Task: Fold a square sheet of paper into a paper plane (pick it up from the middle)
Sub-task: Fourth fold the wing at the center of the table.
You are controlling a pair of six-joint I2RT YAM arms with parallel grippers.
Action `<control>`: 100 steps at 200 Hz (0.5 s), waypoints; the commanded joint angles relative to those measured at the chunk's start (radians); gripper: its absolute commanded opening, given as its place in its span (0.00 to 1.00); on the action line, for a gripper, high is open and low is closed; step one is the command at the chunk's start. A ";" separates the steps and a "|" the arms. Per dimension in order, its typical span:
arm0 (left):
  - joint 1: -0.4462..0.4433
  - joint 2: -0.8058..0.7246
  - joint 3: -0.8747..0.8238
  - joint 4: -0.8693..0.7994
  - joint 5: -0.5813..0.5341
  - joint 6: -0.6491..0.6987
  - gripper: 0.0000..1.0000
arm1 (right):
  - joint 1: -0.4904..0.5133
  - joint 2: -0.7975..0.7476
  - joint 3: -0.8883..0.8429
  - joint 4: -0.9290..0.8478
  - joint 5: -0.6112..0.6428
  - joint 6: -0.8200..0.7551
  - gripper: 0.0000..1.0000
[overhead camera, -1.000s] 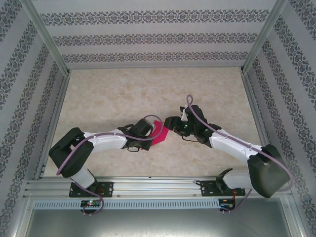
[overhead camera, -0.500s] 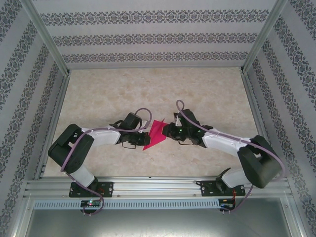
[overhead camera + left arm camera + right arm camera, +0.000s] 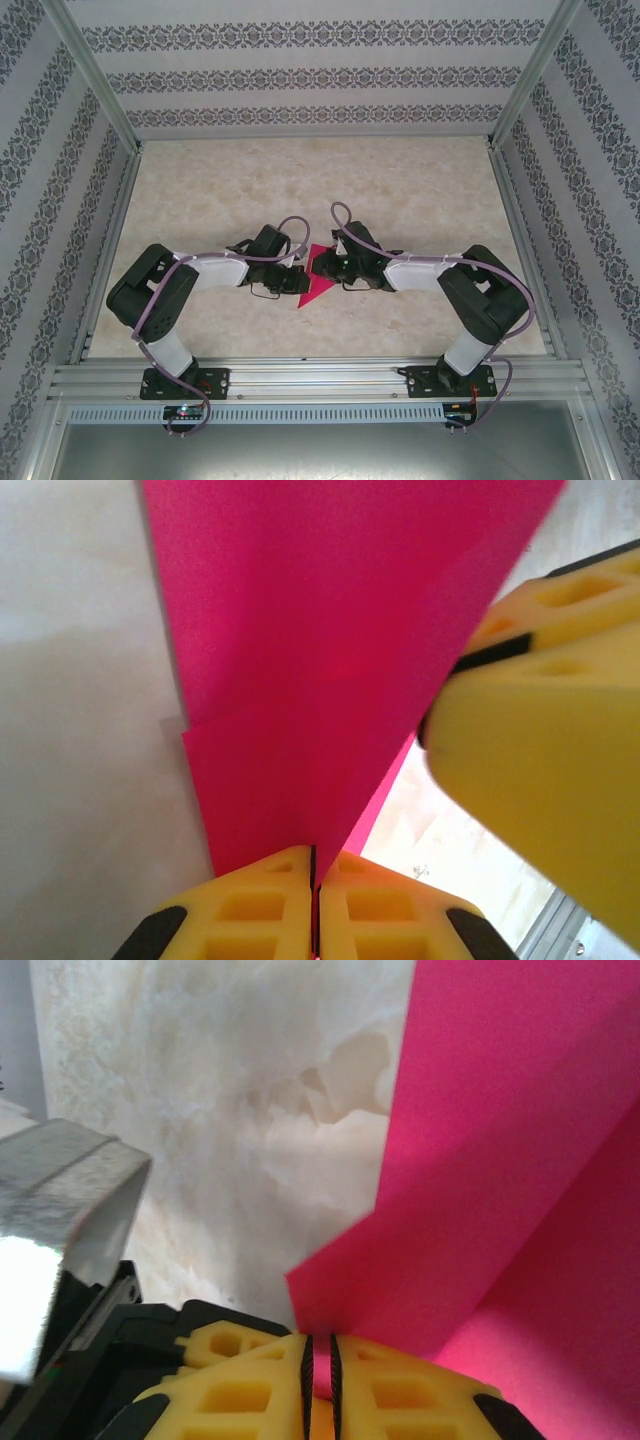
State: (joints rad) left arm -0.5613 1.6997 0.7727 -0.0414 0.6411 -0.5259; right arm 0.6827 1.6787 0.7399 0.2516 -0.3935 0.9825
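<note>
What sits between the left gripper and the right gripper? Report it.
The folded magenta-pink paper sheet bridges them, pinched by the left gripper and right gripper; the top view shows it.

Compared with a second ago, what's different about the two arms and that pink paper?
The right gripper swung left across the table toward the left gripper, its elbow tucking in, and closed its fingers on the folded pink paper. The left gripper barely shifted and kept its pinch on the paper, so both grippers now hold it between them. The table looks the same.
</note>
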 commanded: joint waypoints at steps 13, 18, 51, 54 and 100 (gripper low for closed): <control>0.033 0.027 0.017 -0.017 0.063 -0.026 0.10 | -0.015 0.037 0.013 0.051 0.010 0.025 0.16; 0.035 0.028 0.014 -0.013 0.064 -0.030 0.09 | -0.018 0.038 0.013 0.051 0.010 0.025 0.16; 0.055 0.041 0.001 0.012 0.101 -0.052 0.09 | -0.034 0.042 -0.003 0.066 0.009 0.027 0.16; 0.056 0.042 0.002 0.015 0.107 -0.052 0.09 | -0.035 0.042 -0.004 0.066 0.008 0.027 0.16; 0.064 0.072 0.032 0.003 0.175 -0.048 0.09 | -0.040 0.039 -0.007 0.062 -0.001 0.025 0.17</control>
State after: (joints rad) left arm -0.5083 1.7557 0.7795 -0.0360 0.7601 -0.5629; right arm 0.6498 1.7119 0.7395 0.2905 -0.3939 0.9997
